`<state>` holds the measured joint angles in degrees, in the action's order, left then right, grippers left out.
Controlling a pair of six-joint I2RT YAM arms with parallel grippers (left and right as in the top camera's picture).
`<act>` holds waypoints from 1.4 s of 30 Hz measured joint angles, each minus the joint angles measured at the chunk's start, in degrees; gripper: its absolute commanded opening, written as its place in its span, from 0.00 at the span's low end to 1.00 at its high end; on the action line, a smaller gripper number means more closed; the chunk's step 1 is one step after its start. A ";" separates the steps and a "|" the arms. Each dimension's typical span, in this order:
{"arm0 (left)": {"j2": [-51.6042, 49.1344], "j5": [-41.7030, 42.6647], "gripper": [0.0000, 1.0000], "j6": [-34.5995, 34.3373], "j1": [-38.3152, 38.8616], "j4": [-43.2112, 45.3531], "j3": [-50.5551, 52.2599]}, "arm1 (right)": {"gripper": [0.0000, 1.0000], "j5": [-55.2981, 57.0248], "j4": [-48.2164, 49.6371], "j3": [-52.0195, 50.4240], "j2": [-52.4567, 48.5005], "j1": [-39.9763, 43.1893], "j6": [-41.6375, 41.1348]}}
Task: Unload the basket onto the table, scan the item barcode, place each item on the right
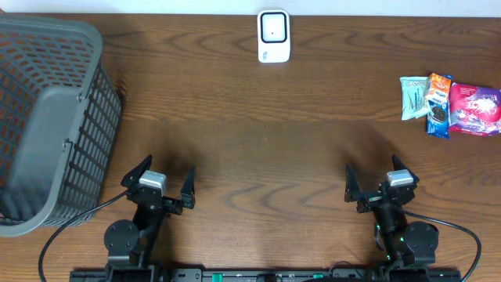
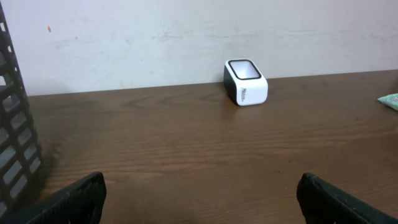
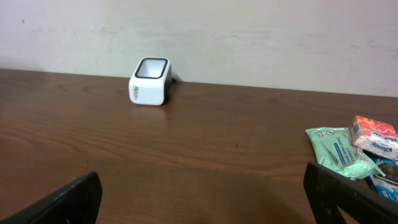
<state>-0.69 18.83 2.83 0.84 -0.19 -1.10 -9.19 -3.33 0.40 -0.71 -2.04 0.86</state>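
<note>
Overhead, the snack packets (image 1: 450,106) lie clustered at the far right of the tabletop (image 1: 258,133), ahead and to the right of the right pincer (image 1: 381,184) — much the nearer arm. It and the left pincer (image 1: 163,182) both gape wide, holding nothing. The scanner (image 1: 274,36) stands at the far edge, centre — well left of the packets.

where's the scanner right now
Overhead view: the white scanner stands at the far edge of the table, about midway across, grey basket far to its left, snack packets far to its right.

A gray mesh basket (image 1: 88,153) stands on the brown wooden table's (image 1: 266,133) left side.
</note>
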 measured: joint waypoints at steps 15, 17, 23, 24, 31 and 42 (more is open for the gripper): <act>0.00 -0.09 0.98 -0.02 0.00 -0.07 0.00 | 0.99 0.00 -0.02 0.00 0.00 0.00 0.00; 0.00 -0.11 0.98 0.00 0.00 -0.04 0.00 | 0.99 0.00 -0.02 0.00 0.00 0.00 0.00; 0.00 -0.13 0.98 0.63 0.00 -0.07 0.00 | 0.99 0.00 -0.02 0.00 0.00 0.00 0.00; 0.00 -0.13 0.98 0.92 0.00 -0.07 0.00 | 0.99 0.02 -0.02 0.00 0.00 0.00 0.00; 0.00 -0.31 0.98 1.75 0.00 -0.13 -0.02 | 0.99 0.02 0.00 0.00 0.00 0.00 0.00; 0.00 -0.31 0.98 1.81 0.00 -0.11 -0.02 | 0.99 0.00 -0.02 0.00 0.00 0.00 0.00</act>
<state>-0.69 18.52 4.64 0.84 -0.30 -1.13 -9.19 -3.36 0.40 -0.71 -2.04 0.86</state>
